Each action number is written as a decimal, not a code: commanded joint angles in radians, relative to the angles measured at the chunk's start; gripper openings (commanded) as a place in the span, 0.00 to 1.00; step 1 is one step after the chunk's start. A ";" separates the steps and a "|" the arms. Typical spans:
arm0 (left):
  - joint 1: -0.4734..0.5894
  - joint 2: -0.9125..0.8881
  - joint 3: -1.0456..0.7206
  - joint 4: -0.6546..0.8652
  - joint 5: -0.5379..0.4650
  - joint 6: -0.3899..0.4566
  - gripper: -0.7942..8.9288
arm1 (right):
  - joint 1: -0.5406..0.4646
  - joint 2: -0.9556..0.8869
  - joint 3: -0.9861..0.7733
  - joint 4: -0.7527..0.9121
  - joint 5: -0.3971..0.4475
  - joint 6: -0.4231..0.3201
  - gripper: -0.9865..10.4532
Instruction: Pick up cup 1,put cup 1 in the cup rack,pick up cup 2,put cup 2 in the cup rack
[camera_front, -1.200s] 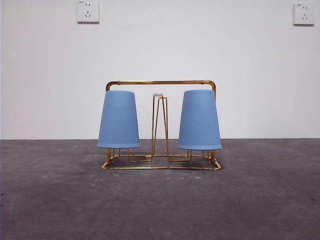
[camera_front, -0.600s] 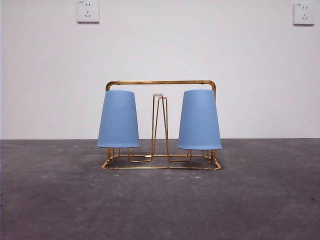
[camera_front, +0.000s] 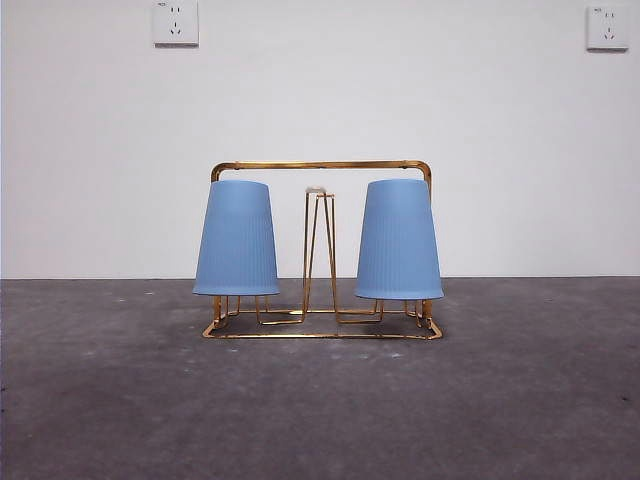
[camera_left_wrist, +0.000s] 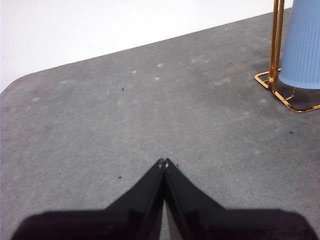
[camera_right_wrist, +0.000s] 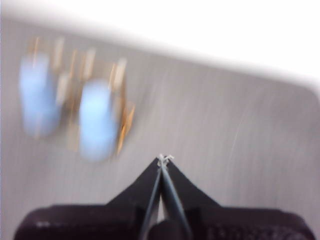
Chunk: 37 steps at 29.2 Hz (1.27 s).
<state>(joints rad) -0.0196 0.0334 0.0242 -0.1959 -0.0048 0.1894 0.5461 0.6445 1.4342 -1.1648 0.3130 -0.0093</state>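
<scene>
Both cups, left (camera_front: 236, 238) and right (camera_front: 399, 240), sit upside down on the rack (camera_front: 322, 166), so the task looks done. The left tool (camera_left_wrist: 163, 162) is closed and empty; the right tool (camera_right_wrist: 164, 159), though blurred, seems likewise, leaving only parking.

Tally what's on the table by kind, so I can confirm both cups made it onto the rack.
Blue cups, upside down on the rack: 2, one and the other
Gold wire cup rack: 1
Total: 3
</scene>
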 joint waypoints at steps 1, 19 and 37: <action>0.004 0.000 -0.008 0.008 0.005 -0.007 0.08 | -0.160 -0.080 -0.066 0.182 -0.100 -0.079 0.09; 0.004 0.000 -0.008 0.008 0.005 -0.007 0.08 | -0.443 -0.523 -1.102 1.001 -0.191 -0.062 0.09; 0.004 0.017 -0.008 0.008 0.005 -0.007 0.08 | -0.449 -0.637 -1.420 1.026 -0.182 -0.023 0.09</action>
<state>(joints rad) -0.0196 0.0483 0.0242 -0.1947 -0.0048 0.1894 0.1005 0.0105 0.0246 -0.1417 0.1291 -0.0593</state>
